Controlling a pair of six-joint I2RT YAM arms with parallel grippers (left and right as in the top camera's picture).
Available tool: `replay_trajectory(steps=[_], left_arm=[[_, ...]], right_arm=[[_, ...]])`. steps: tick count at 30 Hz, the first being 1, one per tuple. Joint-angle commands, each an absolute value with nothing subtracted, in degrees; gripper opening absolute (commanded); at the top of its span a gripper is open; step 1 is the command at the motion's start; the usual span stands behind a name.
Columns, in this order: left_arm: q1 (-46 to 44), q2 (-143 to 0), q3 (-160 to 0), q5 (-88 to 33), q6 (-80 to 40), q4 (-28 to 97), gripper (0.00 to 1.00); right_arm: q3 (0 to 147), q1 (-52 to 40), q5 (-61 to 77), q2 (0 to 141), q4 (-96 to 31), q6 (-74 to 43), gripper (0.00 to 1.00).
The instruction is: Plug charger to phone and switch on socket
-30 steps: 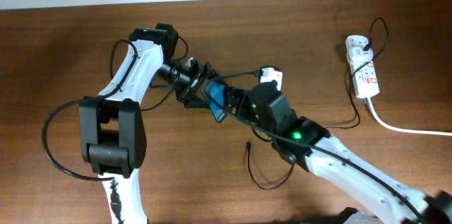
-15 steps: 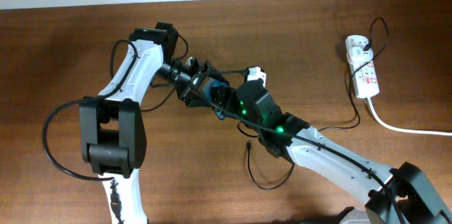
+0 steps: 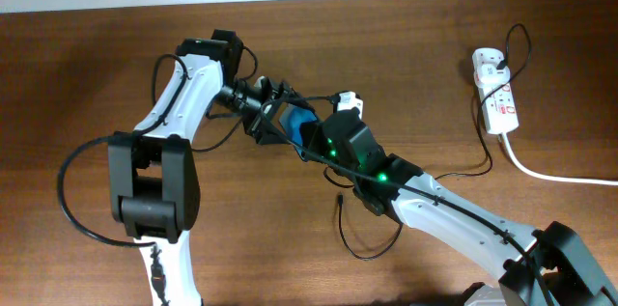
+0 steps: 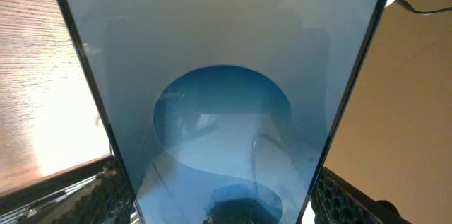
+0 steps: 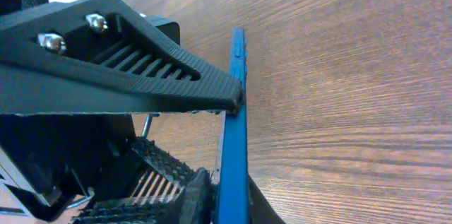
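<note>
The phone, blue-screened, is held tilted above the table between both arms. My left gripper is shut on its two long edges; in the left wrist view the phone fills the frame, with a finger at each lower corner. My right gripper is shut on it from the other side. Seen from the right wrist, the phone is edge-on and the right gripper pinches its two faces. The charger lies loose on the table, its connector tip free. The socket lies at the far right.
A thick white cord runs from the socket off the right edge. A black plug sits in the socket's far end. The right arm crosses over the charger's loop. Bare wooden table lies to the left.
My right gripper moved left up to the phone and closed on its faces. The left gripper kept its hold and the phone barely shifted.
</note>
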State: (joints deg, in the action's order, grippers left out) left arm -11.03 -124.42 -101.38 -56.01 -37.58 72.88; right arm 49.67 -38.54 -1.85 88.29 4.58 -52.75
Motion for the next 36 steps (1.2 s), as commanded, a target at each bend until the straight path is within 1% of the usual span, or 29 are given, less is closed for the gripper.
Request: replay_trajectory(steps=[1, 2, 5, 6, 8, 9, 13, 15, 18, 22, 26, 28, 31, 33, 36], left_arm=[[-11.3, -124.7, -102.5, -58.7, -38.0, 72.9, 0.53], [-11.3, -124.7, -102.5, -58.7, -38.0, 72.9, 0.54], [-11.2, -124.7, -102.5, -58.3, -37.3, 71.7, 0.68], [-11.1, -124.7, -102.5, -58.3, -37.3, 69.5, 0.8], [-10.6, -124.7, -102.7, -58.3, -36.7, 66.2, 0.96], [-10.0, -124.7, -103.2, -58.3, -35.1, 65.4, 0.99], [-6.2, -124.4, -108.6, -58.3, -25.2, 66.5, 0.99], [-3.7, -122.7, -112.0, -57.5, -18.6, 68.9, 0.99], [-0.3, -116.7, -113.4, -54.2, -9.1, 73.8, 0.99], [4.1, -105.4, -113.4, -51.4, -0.8, 80.3, 1.0], [8.6, -95.4, -112.9, -51.9, 5.6, 84.7, 0.94], [11.1, -89.0, -109.1, -51.8, 6.2, 83.7, 0.93], [12.8, -81.7, -98.4, -54.2, 6.1, 78.9, 0.97], [12.9, -77.5, -86.1, -61.7, 4.7, 71.7, 0.98], [12.9, -77.2, -71.6, -67.3, -9.1, 58.5, 0.99]], right_arm=[[50.3, -39.0, -0.6, 88.8, 5.0, -52.6, 0.08], [50.3, -39.0, -0.6, 88.8, 5.0, -52.6, 0.05], [50.3, -38.3, -0.6, 88.8, 5.0, -53.8, 0.04], [50.3, -37.7, -0.4, 88.8, 5.0, -54.6, 0.04], [50.3, -36.3, -0.4, 88.8, 4.9, -55.1, 0.04], [50.3, -35.4, 0.0, 88.8, 4.9, -56.0, 0.04], [50.3, -30.8, 5.2, 88.4, 5.0, -57.5, 0.04], [50.3, -28.4, 9.3, 88.3, 5.0, -57.8, 0.04], [50.3, -25.6, 15.6, 88.3, 5.0, -61.3, 0.04], [50.3, -23.9, 23.8, 88.1, 8.4, -62.0, 0.04], [50.3, -23.9, 28.9, 88.1, 11.2, -62.1, 0.04], [50.3, -23.9, 29.7, 88.1, 11.2, -62.1, 0.04], [50.3, -24.0, 30.4, 88.1, 11.1, -62.5, 0.04], [50.3, -24.0, 30.5, 88.1, 11.1, -62.5, 0.04], [50.3, -24.0, 31.3, 88.1, 10.0, -62.7, 0.04]])
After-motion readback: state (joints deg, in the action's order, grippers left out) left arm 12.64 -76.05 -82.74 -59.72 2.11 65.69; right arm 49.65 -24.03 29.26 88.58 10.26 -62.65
